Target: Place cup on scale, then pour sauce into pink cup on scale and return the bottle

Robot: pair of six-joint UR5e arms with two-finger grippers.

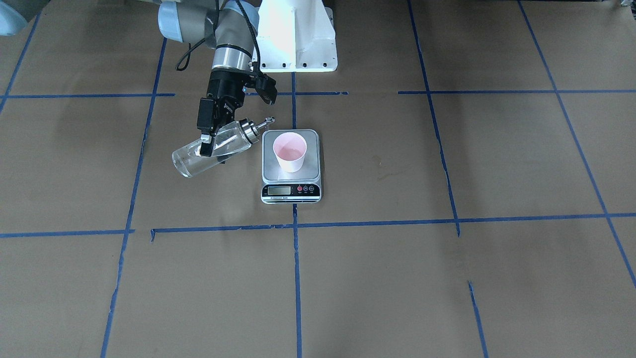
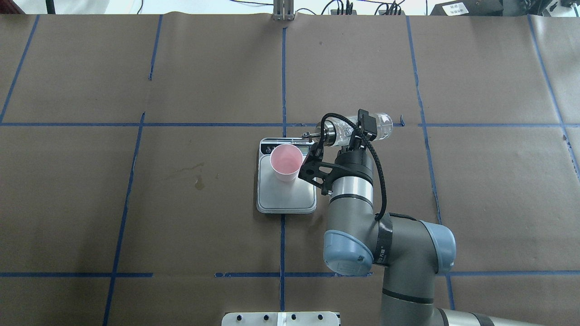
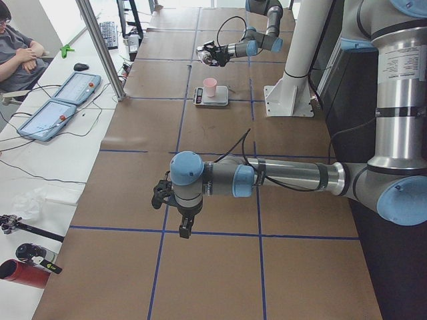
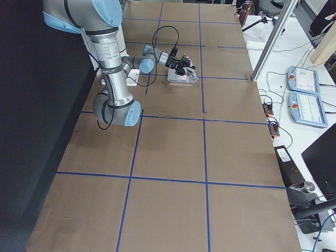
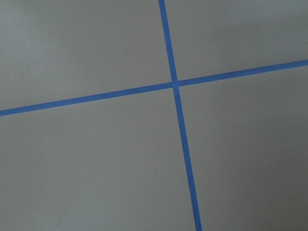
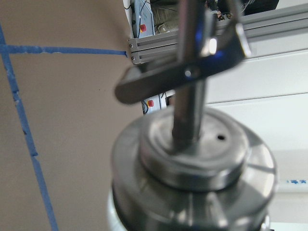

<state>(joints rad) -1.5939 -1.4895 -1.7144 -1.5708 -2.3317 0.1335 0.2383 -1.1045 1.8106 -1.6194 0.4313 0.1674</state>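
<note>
The pink cup (image 1: 289,151) stands upright on the silver scale (image 1: 311,170); both also show in the overhead view, cup (image 2: 286,162) on scale (image 2: 285,199). My right gripper (image 1: 206,144) is shut on the clear glass bottle (image 1: 191,161) and holds it tilted, close to lying flat, above the table beside the scale. Its silver spout (image 1: 268,120) points toward the cup, the tip just outside the rim. No stream shows. The right wrist view shows the bottle's metal cap (image 6: 192,159) close up. My left gripper (image 3: 167,197) shows only in the exterior left view; I cannot tell if it is open.
The white robot pedestal (image 1: 296,35) stands behind the scale. Brown paper with blue tape lines covers the table. A small stain (image 2: 198,181) marks the paper left of the scale. Tablets (image 3: 57,110) and a seated person are beyond the table's far edge.
</note>
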